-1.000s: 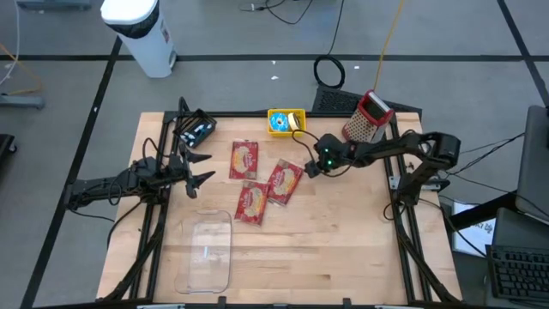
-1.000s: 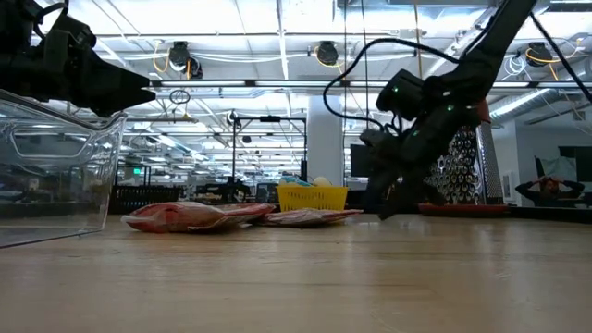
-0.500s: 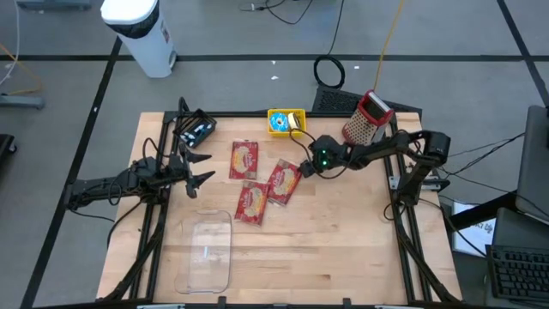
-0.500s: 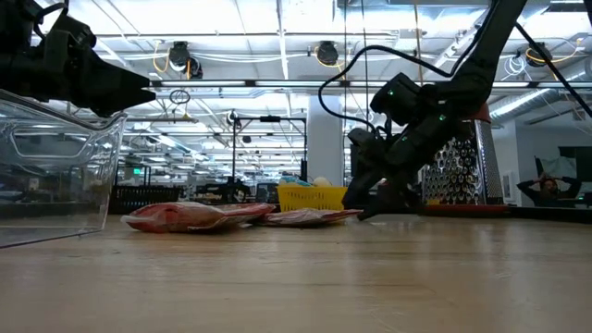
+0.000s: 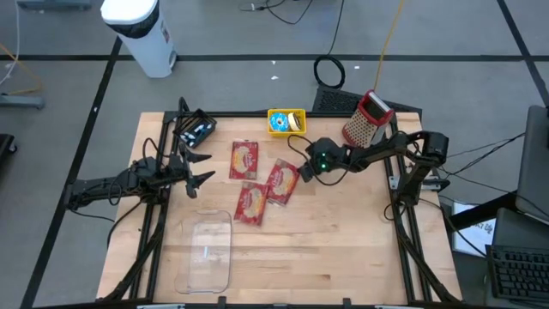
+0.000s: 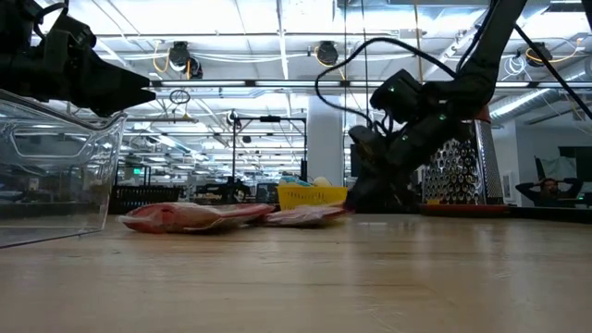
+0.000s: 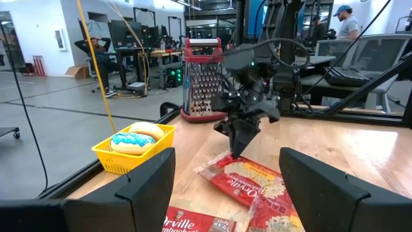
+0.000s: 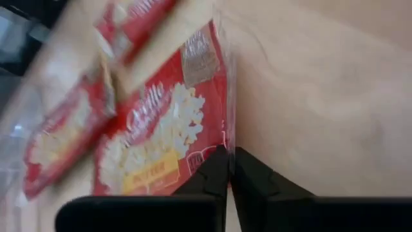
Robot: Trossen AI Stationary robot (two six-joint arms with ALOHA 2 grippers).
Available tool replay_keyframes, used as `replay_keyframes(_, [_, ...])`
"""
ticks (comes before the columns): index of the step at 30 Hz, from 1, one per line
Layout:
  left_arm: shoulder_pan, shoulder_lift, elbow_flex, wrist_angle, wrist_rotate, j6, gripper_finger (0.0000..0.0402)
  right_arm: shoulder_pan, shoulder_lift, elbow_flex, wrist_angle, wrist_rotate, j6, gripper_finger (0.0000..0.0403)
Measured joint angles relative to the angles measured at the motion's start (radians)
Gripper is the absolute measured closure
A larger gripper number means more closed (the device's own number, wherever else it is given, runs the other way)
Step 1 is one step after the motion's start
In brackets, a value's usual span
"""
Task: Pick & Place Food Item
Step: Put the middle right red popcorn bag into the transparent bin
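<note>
Three red popcorn packets lie flat on the wooden table: one (image 5: pixel 244 160) at the far side, one (image 5: pixel 250 203) nearer, and one (image 5: pixel 283 182) to their right, which also shows in the right wrist view (image 8: pixel 161 142). My right gripper (image 5: pixel 300 172) slants down at this third packet's right edge and is shut on it (image 8: pixel 230 164). My left gripper (image 5: pixel 204 168) hangs open and level above the table's left part, with nothing between its fingers. My right gripper pinches the popcorn packet's clear sealed edge (image 8: pixel 226 143) between its two fingertips, at the side facing the table's right edge. The fingers come slanting down from the table's right (image 7: pixel 237 149). The packet lies flat on the table.
A clear plastic container (image 5: pixel 206 251) stands near the front left. A yellow basket (image 5: pixel 286 121) with a blue-iced donut and a red-handled metal grater (image 5: pixel 369 118) stand along the far edge. A dark object (image 5: pixel 196 130) sits at the far left. People sit in the room beyond.
My right gripper has gone toward the table's left onto the right-hand packet's edge, turning a little, and has shut there. The packets lie where they were.
</note>
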Motion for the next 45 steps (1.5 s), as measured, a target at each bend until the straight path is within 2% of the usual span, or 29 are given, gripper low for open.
replay_keyframes(4, [0.000, 0.000, 0.000, 0.000, 0.000, 0.000, 0.0121, 0.002, -0.011, 0.000, 0.088, -0.001, -0.034, 0.0400])
replay_keyframes(8, [0.000, 0.000, 0.000, 0.000, 0.000, 0.000, 0.0121, 0.016, -0.091, 0.001, 0.144, 0.001, -0.129, 0.0402])
replay_keyframes(13, [0.000, 0.000, 0.000, 0.000, 0.000, 0.000, 0.0121, 0.078, -0.237, 0.001, 0.142, 0.007, -0.310, 0.0402])
replay_keyframes(18, [0.000, 0.000, 0.000, 0.000, 0.000, 0.000, 0.0121, 0.191, -0.350, -0.011, 0.140, 0.013, -0.572, 0.0402])
replay_keyframes(22, [0.000, 0.000, 0.000, 0.000, 0.000, 0.000, 0.0121, 0.289, -0.405, -0.020, 0.143, 0.128, -0.688, 0.0402])
replay_keyframes(26, [0.000, 0.000, 0.000, 0.000, 0.000, 0.000, 0.0121, 0.366, -0.437, -0.025, 0.141, 0.219, -0.734, 0.0403])
replay_keyframes(31, [0.000, 0.000, 0.000, 0.032, 0.002, -0.032, 0.0121, 0.435, -0.450, -0.025, 0.155, 0.243, -0.761, 0.0403])
replay_keyframes(39, [0.000, 0.000, 0.000, 0.178, 0.000, -0.363, 0.0121, 0.483, -0.449, -0.025, 0.162, 0.247, -0.761, 0.0403])
replay_keyframes(45, [0.000, 0.000, 0.000, 0.230, -0.025, -0.406, 0.0121, 0.491, -0.449, -0.025, 0.165, 0.247, -0.765, 0.0403])
